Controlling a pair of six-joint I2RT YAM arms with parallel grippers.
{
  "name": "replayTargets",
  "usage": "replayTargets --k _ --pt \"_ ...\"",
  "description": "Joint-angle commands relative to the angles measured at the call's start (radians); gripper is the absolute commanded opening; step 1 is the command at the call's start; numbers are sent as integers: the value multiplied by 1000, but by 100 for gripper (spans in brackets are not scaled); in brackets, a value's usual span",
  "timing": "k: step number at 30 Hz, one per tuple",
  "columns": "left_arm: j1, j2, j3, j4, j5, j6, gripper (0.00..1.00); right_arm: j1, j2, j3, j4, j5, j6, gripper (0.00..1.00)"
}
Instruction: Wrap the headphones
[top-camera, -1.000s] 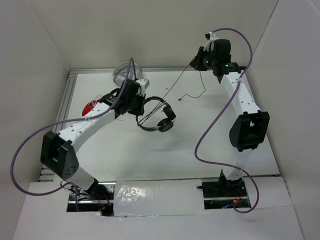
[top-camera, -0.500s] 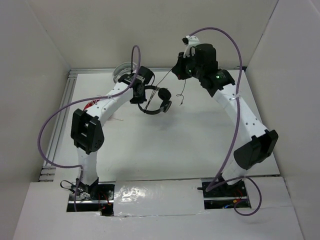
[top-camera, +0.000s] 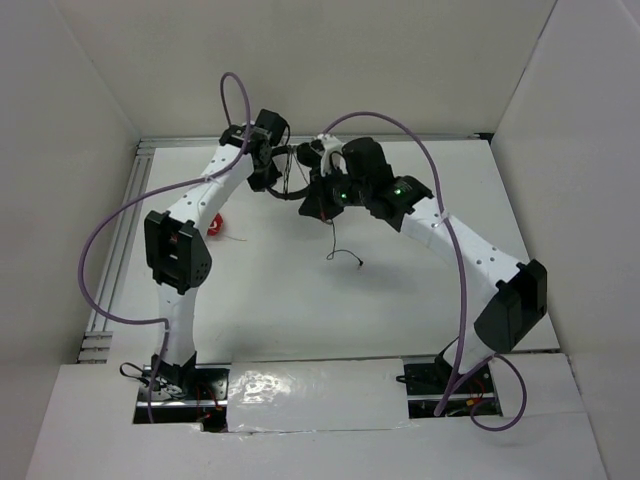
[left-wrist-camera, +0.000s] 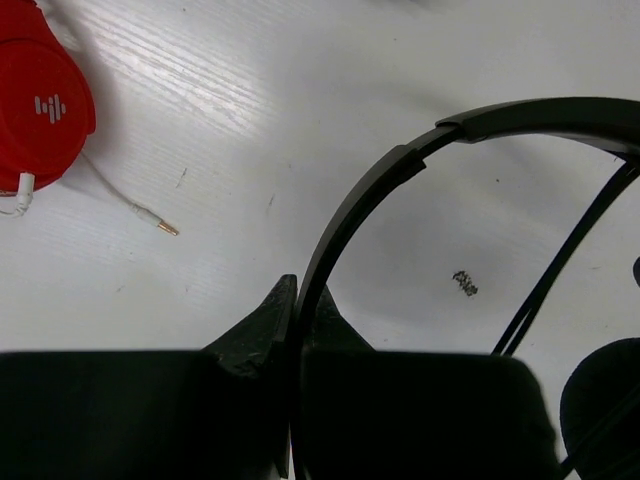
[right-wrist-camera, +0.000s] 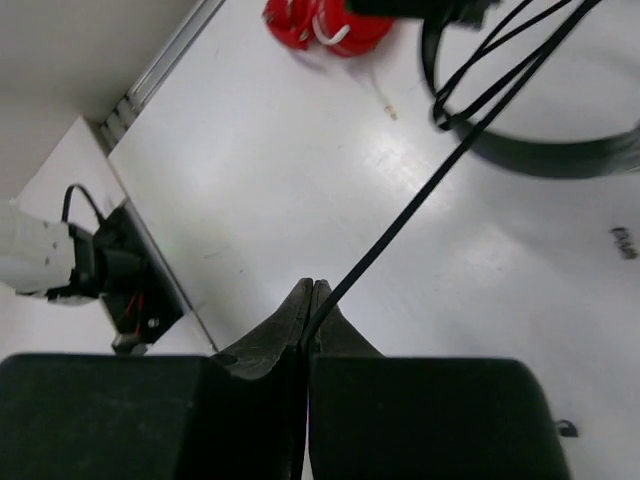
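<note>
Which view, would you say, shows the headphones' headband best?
Left wrist: the headband arcs up close from the left hand. Right wrist, past the cord, catches only a curve; top external, a sliver between arms.

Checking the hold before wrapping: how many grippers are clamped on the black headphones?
2. The left gripper pinches the headband; the right gripper pinches the cord. None hidden.

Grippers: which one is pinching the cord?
The right gripper: its jaws are shut on the thin black cord. The left gripper is shut on the headband instead.
</note>
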Motion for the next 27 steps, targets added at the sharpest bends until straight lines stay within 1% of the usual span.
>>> replayTargets --k 1,2,3,4,5,6,7,8,10,11,13,14,15,16,18,21,22,24,25,27 --pt "43 -44 11 42 21 -115 0 59 -25 -51 106 -149 25 1" --pt "43 -59 -9 61 33 -106 0 71 -22 -91 154 -162 28 1" --pt "45 -91 -18 117 55 -88 0 74 -14 -114 174 -178 27 2" --pt "46 -113 -48 157 78 -45 0 76 -11 -130 192 -179 27 1" --pt "49 -130 -59 189 136 -33 0 83 -8 -171 237 -164 28 2" --pt "54 -166 -72 247 164 -16 0 85 -11 -199 269 -146 32 2" --pt "63 -202 -90 294 223 2 0 93 -14 -261 342 -112 42 2" --pt "63 -202 -99 294 260 12 0 96 -14 -288 375 -100 47 2" --pt "83 -252 -124 372 338 38 0 99 -9 -361 439 -84 58 0" --pt "86 -278 -130 387 369 47 0 99 -9 -386 503 -83 62 0" --pt "85 -311 -153 421 402 58 0 97 -23 -465 565 -89 55 0" --pt "83 -355 -168 435 415 65 0 97 -44 -493 643 -77 52 0" --pt "83 -381 -188 458 459 79 0 97 -57 -519 680 -68 55 0" --pt "85 -406 -251 520 486 104 0 96 -63 -559 726 -49 64 0" --pt "86 -479 -299 556 532 110 0 83 -84 -585 760 -15 59 0" --pt "88 -574 -404 610 565 101 0 61 -97 -631 824 -9 88 0" --pt "91 -622 -424 651 581 105 0 53 -106 -679 903 -27 111 0" --pt "92 -663 -470 676 592 105 0 39 -109 -729 965 -81 134 0" --pt "92 -691 -480 682 599 101 0 27 -112 -745 1005 -87 142 0" --pt "92 -716 -490 688 618 99 0 25 -107 -743 1015 -92 130 0"
